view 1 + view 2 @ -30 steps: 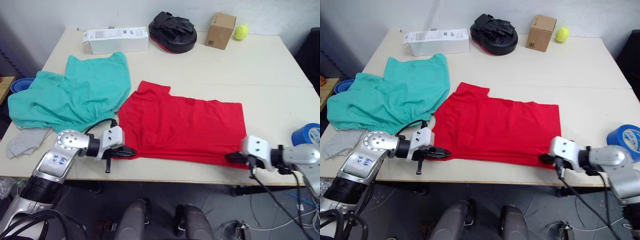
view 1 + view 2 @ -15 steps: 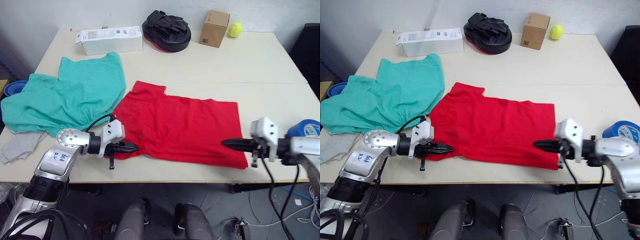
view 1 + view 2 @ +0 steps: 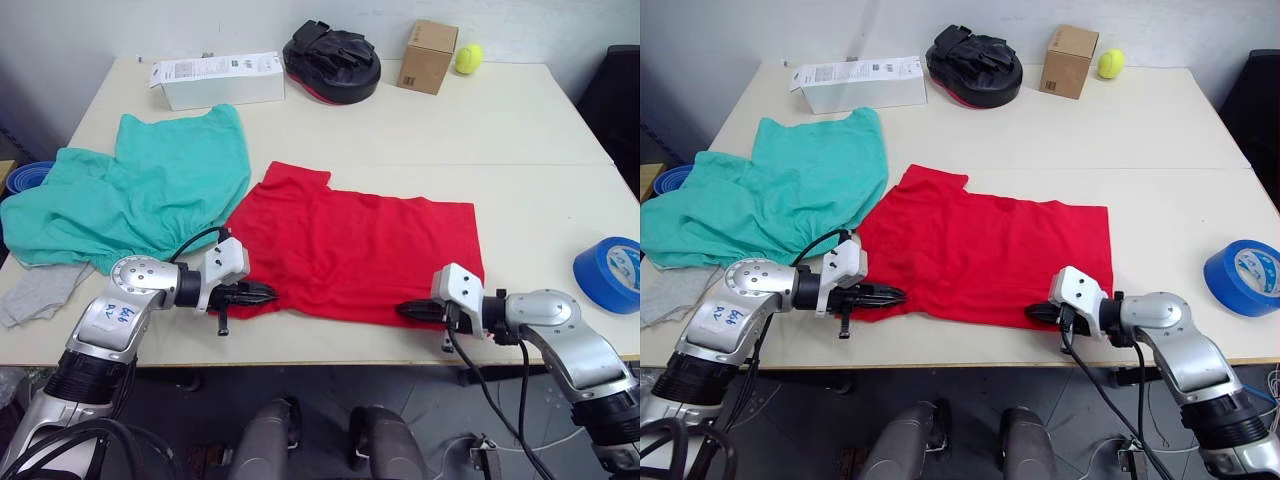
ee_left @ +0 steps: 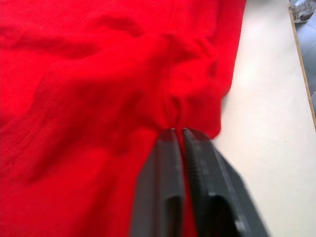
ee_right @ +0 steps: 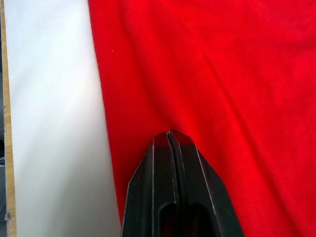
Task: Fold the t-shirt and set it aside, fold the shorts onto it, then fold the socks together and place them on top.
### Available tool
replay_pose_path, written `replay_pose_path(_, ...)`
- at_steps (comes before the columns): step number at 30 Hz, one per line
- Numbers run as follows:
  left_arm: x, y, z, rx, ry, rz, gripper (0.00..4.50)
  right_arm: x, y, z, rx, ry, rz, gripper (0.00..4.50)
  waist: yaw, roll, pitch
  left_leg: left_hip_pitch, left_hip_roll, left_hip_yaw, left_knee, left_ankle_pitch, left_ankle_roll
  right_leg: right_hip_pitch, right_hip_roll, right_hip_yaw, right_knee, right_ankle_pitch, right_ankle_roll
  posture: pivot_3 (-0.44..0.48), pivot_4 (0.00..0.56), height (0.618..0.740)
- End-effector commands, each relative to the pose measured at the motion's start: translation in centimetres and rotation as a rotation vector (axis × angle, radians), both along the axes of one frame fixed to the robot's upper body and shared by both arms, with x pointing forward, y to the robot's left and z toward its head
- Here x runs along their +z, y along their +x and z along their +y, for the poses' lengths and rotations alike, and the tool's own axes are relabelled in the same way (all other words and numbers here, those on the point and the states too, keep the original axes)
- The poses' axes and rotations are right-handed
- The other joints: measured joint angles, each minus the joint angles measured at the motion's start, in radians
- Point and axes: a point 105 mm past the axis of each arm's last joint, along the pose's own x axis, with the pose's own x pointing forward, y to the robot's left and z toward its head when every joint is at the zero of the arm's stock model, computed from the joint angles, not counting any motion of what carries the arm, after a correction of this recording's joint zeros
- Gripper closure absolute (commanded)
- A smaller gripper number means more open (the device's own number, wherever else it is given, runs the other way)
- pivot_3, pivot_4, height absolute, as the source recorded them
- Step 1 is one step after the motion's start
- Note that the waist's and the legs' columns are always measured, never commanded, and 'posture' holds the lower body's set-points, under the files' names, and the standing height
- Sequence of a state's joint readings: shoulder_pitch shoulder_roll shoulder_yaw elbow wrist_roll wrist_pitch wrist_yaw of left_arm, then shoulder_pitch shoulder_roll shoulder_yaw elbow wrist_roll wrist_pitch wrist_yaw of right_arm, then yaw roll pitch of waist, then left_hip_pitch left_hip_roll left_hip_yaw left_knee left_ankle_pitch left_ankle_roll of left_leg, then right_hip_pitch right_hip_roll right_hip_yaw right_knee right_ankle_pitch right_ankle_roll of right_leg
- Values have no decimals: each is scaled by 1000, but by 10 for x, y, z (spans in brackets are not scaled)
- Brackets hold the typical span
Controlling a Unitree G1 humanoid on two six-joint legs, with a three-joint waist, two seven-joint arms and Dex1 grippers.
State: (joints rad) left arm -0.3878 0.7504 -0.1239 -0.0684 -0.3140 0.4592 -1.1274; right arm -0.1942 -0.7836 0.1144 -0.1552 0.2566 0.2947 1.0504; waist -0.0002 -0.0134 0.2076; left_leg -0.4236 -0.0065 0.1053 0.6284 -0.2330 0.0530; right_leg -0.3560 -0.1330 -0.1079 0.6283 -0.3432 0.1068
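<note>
Shirt-folding step: the left claw — clamped on the bright red cotton t-shirt's (image 3: pixel 365 250) near hem, the right claw resting shut on top of the cloth. Next, probably, open the left claw and let go of the hem.

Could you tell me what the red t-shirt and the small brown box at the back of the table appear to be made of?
The t-shirt looks like soft matte knit, probably cotton: it lies limp and puckers into soft creases at the left claw. The box looks like plain brown cardboard, with dull, flat faces and crisp edges.
</note>
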Motion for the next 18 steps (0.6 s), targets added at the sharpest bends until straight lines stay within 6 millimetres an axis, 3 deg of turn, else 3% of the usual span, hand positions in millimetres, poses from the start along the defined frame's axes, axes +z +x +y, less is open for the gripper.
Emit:
replay_pose_path(1, 26, -8, 0, -36, -66, -7, 2626, -8, 0, -3, -11, -33, 17, 4500, 0, 0, 0, 0, 0, 0, 0, 0, 0, 0, 0, 0, 0, 0, 0, 0, 150, 740)
replay_pose_path(5, 49, 7, 7, 37, -151, -6, 1431, -9, 1, -4, -21, -40, 17, 4500, 2, 0, 0, 0, 0, 0, 0, 0, 0, 0, 0, 0, 0, 0, 0, 0, 150, 740)
replay_pose_path(9, 36, 28, 11, 117, -80, -63, 1431, -10, 1, -5, -26, -38, 21, 4500, 1, 0, -1, 1, 0, 0, 1, 0, 0, 1, 0, 0, 0, 0, 0, 0, 150, 740)
replay_pose_path(12, 11, 23, 7, 59, -8, -59, 2011, -12, 0, -5, -26, -41, 24, 4500, 0, 0, -1, 1, 0, 1, 0, 0, 0, 0, 0, 0, 0, 0, 0, 0, 150, 740)
replay_pose_path(18, -13, 18, 4, 3, 48, -54, 3795, -14, 1, -8, -44, -64, 20, 4500, 0, -1, -1, 1, 0, 1, 0, 0, 0, 0, 0, 0, 0, 0, 0, 0, 150, 740)
